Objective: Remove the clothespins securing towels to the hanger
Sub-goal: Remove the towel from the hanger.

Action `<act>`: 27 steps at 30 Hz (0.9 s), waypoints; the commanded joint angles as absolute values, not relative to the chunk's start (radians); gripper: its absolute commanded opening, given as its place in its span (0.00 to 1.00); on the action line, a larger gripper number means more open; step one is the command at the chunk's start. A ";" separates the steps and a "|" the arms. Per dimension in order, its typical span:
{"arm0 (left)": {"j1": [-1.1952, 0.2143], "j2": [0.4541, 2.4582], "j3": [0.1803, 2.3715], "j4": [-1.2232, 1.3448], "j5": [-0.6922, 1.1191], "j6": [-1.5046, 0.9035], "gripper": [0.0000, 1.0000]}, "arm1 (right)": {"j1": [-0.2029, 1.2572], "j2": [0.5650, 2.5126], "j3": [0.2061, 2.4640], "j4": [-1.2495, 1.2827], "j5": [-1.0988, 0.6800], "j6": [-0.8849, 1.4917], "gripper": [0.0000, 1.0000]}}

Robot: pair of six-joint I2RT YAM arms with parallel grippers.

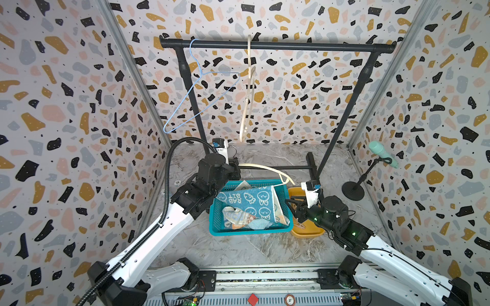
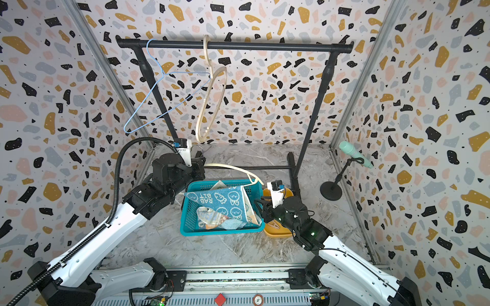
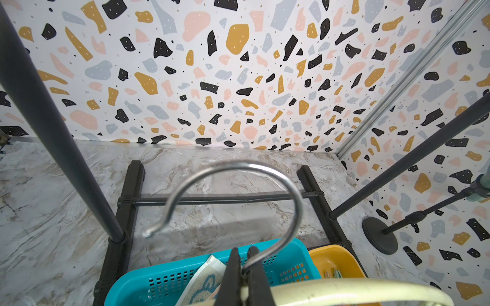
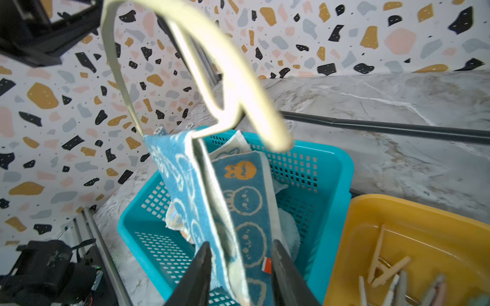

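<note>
Clothespins point(image 4: 376, 251): several lie loose in the yellow tub point(image 4: 397, 209), which stands just beside the teal basket point(image 1: 220, 230).
Pegs on the cloth: none shows, though the fold over the bar is blurred in the right wrist view, so one may be hidden there.
Cream hanger point(image 1: 265, 167): held low over the basket, upright with its hook up, off the rail.
Left gripper point(image 3: 244, 265): closed tight on the neck of the hanger's metal hook point(image 3: 265, 169).
Teal rabbit towel point(image 4: 244, 201): draped over the hanger, with its lower end hanging into the basket.
Right gripper point(image 4: 241, 246): jaws parted, one on each side of the towel's lower edge; it grips nothing so far.
Other towels: the striped one point(image 1: 236, 217) and the pale blue one point(image 1: 258, 224) lie crumpled in the basket.
Step in hand: the unpegging looks done, and the last cloth is being taken off the hanger.
Next move: close the right jaws on the cloth and draw it down and off while the left arm keeps the hanger steady.
</note>
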State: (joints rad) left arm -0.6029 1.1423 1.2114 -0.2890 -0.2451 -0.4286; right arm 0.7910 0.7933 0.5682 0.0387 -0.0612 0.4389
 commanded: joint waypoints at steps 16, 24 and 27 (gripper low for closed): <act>-0.599 1.134 1.270 -0.227 -0.262 -0.407 0.00 | 0.898 0.932 0.660 0.159 -0.037 0.399 0.38; -0.598 1.125 1.264 -0.223 -0.261 -0.407 0.00 | 0.900 0.969 0.663 0.181 -0.008 0.407 0.42; -0.598 1.120 1.263 -0.222 -0.262 -0.407 0.00 | 0.900 0.979 0.663 0.187 0.003 0.409 0.42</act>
